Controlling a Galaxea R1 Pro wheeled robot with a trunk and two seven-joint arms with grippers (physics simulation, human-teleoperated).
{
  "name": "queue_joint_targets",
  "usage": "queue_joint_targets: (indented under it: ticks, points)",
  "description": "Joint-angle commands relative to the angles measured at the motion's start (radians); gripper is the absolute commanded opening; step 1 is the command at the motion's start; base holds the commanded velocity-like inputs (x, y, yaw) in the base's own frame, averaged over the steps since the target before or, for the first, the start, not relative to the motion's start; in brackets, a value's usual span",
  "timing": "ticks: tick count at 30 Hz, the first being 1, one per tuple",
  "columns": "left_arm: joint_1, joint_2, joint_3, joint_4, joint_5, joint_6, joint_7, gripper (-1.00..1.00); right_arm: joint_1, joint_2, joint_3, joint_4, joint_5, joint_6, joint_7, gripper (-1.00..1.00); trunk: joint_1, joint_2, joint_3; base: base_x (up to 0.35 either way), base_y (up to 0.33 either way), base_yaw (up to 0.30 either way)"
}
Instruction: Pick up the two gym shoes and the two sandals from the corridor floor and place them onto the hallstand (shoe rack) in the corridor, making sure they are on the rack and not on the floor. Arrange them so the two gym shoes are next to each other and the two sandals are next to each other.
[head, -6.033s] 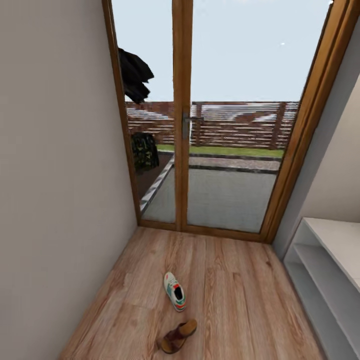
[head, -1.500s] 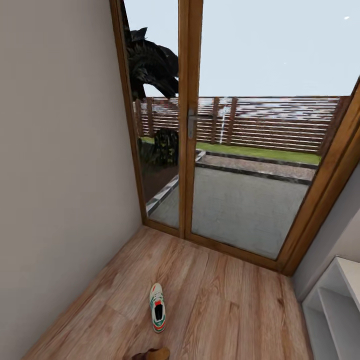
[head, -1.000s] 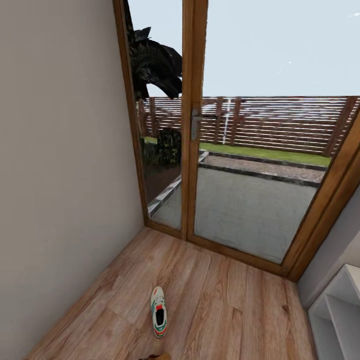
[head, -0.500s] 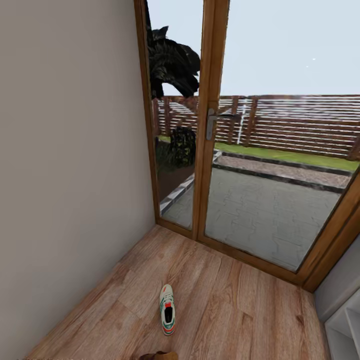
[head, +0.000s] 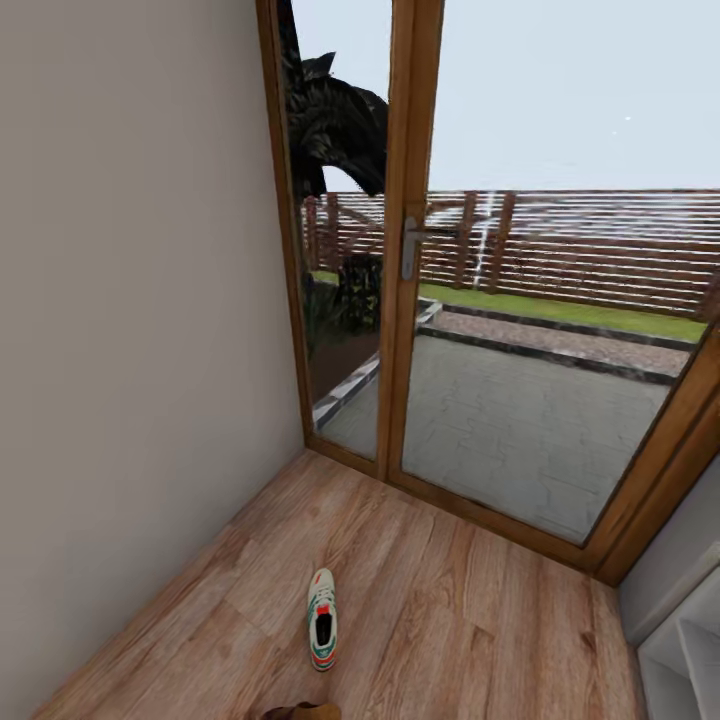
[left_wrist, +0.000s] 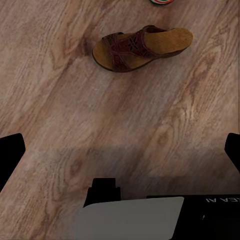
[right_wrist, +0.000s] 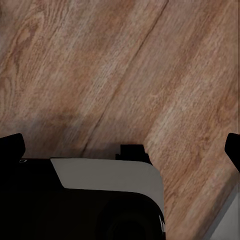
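One white gym shoe (head: 322, 632) with green stripes lies on the wood-grain corridor floor (head: 470, 610), toe pointing toward the glass doors. Just nearer to me, the tip of a brown sandal (head: 300, 712) peeks in at the head view's lower edge. In the left wrist view the whole sandal (left_wrist: 142, 47) lies flat on the planks, and a sliver of the gym shoe (left_wrist: 162, 2) shows beyond it. My left gripper (left_wrist: 120, 155) hangs open above the floor, short of the sandal. Over bare planks, my right gripper (right_wrist: 121, 147) is open too. A corner of the pale grey hallstand (head: 685, 650) shows at the right.
Wood-framed glass doors (head: 405, 300) close the corridor's far end, with grey paving (head: 520, 420) and a fence outside. A plain wall (head: 130, 350) runs along the left. A pale grey strip (right_wrist: 231, 225) crosses a corner of the right wrist view.
The head camera has swung and moved nearer over the last seconds, so the sandal slid to the lower edge and the hallstand to the right edge. The shoes themselves have not moved.
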Motion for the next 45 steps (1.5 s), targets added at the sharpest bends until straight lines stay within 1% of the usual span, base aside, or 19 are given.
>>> queue_joint_targets:
  ticks: [1,19,38,45]
  points:
    - [0.000,0.000,0.000,0.000,0.000,0.000,0.000,1.00,0.000,0.000,0.000,0.000,0.000,0.000,0.000,1.00,0.000,0.000,0.000,0.000,-0.041,0.000]
    - [0.000,0.000,-0.001,0.000,0.000,0.000,0.000,1.00,0.000,0.000,0.003,0.001,0.004,-0.001,0.003,1.00,0.000,0.000,0.000,0.000,-0.006,0.000]
    - [0.000,0.000,-0.010,-0.001,-0.011,0.001,0.001,1.00,0.000,0.000,0.003,0.001,0.001,-0.002,0.003,1.00,0.000,0.000,0.000,0.001,0.000,0.000]
    - [0.000,0.000,-0.011,0.000,-0.010,-0.011,0.000,1.00,0.000,0.000,0.000,0.001,0.001,-0.002,0.001,1.00,0.000,0.000,-0.002,0.116,0.000,0.089]
